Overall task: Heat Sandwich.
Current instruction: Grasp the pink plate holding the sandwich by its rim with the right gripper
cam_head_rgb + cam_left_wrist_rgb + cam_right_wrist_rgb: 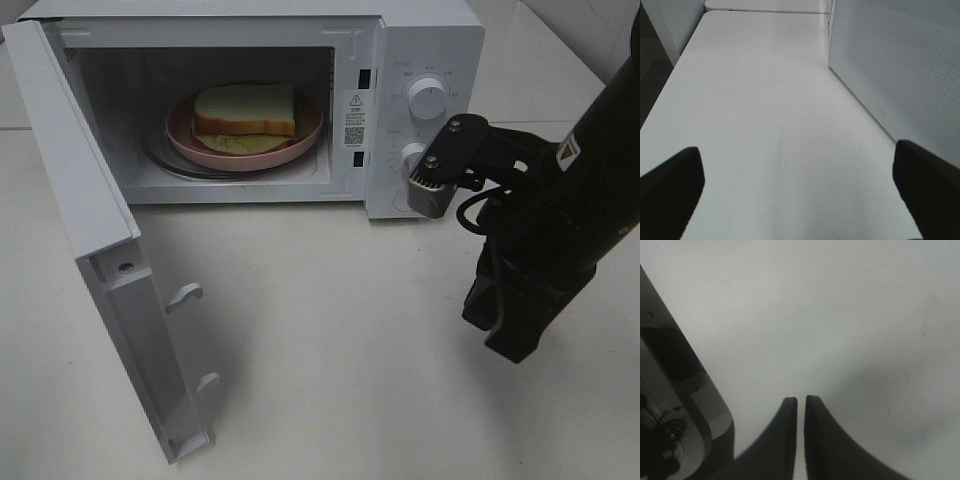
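Already the sandwich [245, 108] sits on the pink plate [185, 140] inside the microwave [420, 40], ready for heating, but the door [90, 230] hangs wide open. The right gripper [801, 401], nearly pressed together and empty, hovers near the knobs [428, 100]. The left gripper [797, 170] is spread wide over the table [330, 330].

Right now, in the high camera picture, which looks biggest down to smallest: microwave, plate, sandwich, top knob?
1. microwave
2. plate
3. sandwich
4. top knob
All four clearly differ in size, so there are no ties.
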Robot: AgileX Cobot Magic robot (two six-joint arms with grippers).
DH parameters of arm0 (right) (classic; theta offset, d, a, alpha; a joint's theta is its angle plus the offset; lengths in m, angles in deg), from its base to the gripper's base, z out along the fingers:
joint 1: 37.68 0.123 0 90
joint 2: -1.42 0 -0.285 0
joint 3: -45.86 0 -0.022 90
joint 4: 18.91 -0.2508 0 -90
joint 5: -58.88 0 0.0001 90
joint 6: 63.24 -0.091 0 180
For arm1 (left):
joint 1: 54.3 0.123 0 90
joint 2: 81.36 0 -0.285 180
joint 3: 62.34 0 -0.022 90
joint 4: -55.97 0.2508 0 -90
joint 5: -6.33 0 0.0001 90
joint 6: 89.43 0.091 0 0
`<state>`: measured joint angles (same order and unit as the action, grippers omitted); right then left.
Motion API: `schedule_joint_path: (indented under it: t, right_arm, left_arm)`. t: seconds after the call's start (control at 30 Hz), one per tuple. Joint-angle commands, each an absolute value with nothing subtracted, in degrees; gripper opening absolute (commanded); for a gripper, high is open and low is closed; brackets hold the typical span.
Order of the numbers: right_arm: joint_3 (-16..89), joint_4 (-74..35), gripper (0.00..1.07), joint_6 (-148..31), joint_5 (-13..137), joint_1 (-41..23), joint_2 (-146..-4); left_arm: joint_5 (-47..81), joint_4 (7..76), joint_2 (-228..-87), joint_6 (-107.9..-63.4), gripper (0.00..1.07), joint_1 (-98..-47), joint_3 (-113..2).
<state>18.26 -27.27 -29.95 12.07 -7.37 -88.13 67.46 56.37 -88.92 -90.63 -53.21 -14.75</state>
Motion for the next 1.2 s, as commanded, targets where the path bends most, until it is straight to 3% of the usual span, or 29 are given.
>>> schedule_joint_path:
  t: [0.03,0.43,0.6,0.7,0.73,0.77,0.87,0.9,0.93,1.0,1.1,1.2]
  right_arm:
    - [20.49,-24.64,0.1,-22.56,10.75,-7.42,-87.78]
    - [23.82,-18.91,0.13,-2.22,10.93,-7.42,-87.78]
    - [23.82,-15.58,0.2,1.62,11.73,-7.42,-87.78]
    - [23.82,-12.72,0.37,-1.19,13.9,-7.42,-87.78]
    - [23.82,-12.72,0.37,-1.19,13.9,-7.42,-87.78]
    - [23.82,-11.57,0.47,-3.08,15.39,-7.42,-87.78]
    - [23.82,-11.34,0.63,-5.89,17.51,-7.42,-87.78]
    - [23.82,-11.34,0.63,-5.89,17.51,-7.42,-87.78]
    - [23.82,-11.34,0.74,-7.44,18.6,-7.42,-87.78]
    - [23.82,-11.34,0.84,-7.89,18.89,-7.42,-87.78]
    - [23.82,-11.34,0.92,-7.89,18.89,-7.42,-88.58]
    - [23.82,-11.34,0.92,-7.72,18.89,-7.42,-89.33]
  left_arm:
    - [67.46,56.31,-88.52,-90.63,0.98,-53.04,-14.69]
    - [67.46,56.31,-88.52,-90.63,0.98,-53.04,-14.69]
    - [67.46,56.31,-88.52,-90.63,0.98,-53.04,-14.69]
    - [67.46,56.31,-88.52,-90.63,0.98,-53.04,-14.69]
    - [67.46,56.31,-88.52,-90.63,0.98,-53.04,-14.69]
    - [67.46,56.31,-88.52,-90.63,0.98,-53.04,-14.69]
    - [67.46,56.31,-88.52,-90.63,0.98,-53.04,-14.69]
    - [67.46,56.31,-88.52,-90.63,0.98,-53.04,-14.69]
    - [67.46,56.31,-88.52,-90.63,0.98,-53.04,-14.69]
    - [67.46,56.31,-88.52,-90.63,0.98,-53.04,-14.69]
    - [67.46,56.31,-88.52,-90.63,0.98,-53.04,-14.69]
    - [67.46,56.31,-88.52,-90.63,0.98,-53.04,-14.69]
